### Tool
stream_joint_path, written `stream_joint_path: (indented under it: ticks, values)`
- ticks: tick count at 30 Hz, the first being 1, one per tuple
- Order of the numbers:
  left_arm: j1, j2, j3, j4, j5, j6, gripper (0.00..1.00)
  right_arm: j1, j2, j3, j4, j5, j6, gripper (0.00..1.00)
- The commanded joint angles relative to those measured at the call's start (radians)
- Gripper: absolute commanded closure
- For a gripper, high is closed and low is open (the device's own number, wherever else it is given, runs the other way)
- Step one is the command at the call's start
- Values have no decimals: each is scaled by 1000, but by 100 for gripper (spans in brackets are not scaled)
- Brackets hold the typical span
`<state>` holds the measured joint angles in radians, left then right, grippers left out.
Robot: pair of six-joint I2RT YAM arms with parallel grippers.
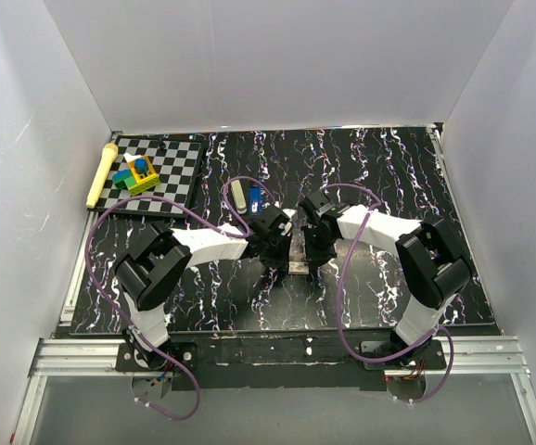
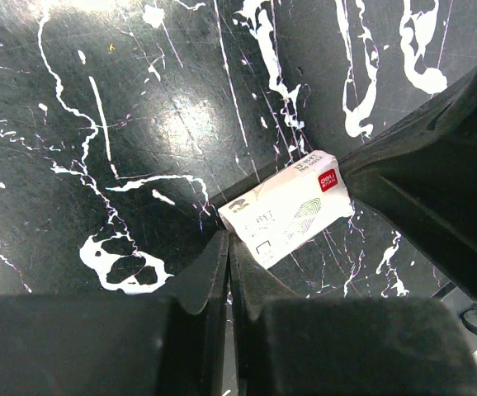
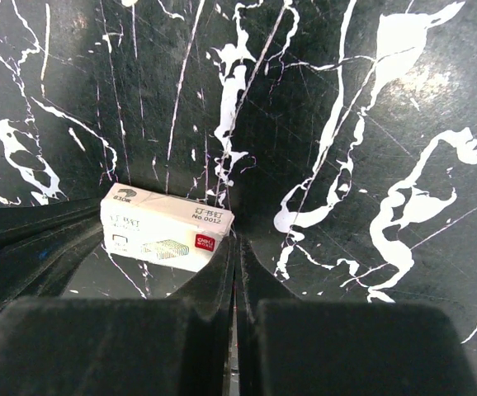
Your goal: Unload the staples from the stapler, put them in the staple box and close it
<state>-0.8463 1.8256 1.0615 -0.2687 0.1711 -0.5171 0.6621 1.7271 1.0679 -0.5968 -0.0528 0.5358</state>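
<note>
My left jaws [image 2: 228, 247] are pressed shut, the two black fingers meeting in a thin seam with nothing between them. My right jaws [image 3: 235, 247] are closed the same way, also holding nothing. Both hang low over the black, white-streaked tabletop [image 1: 389, 176], tips pointing toward each other near its middle.

Between them lies a small white box of staples [image 2: 292, 206], flat on the tabletop, with a red logo at one corner. From my left wrist it sits just beyond and to the right of my fingertips, its far end close against the dark bulk of my other arm. From my right wrist the same box lies just left of my fingertips.

The stapler [image 1: 255, 198] is not in either pair of jaws. From above, its bright blue shows on the tabletop behind my left wrist, just right of a cream bar [image 1: 238, 195], and my arm and cable partly cover it.

Well apart, in the far left corner, a checkerboard [image 1: 171, 167] carries coloured toy blocks [image 1: 136, 173], with a yellow stick [image 1: 101, 174] at its left edge.
</note>
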Motion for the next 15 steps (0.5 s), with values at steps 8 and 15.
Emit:
stream_joint_path:
  ticks: [8,15]
  values:
    - [-14,-57,23,-41,-71,3,83,-1,-63,24,-29,128,9,99]
    - [-13,-130,6,-76,-145,5,64,-21,-164,20,-50,241,12,88]
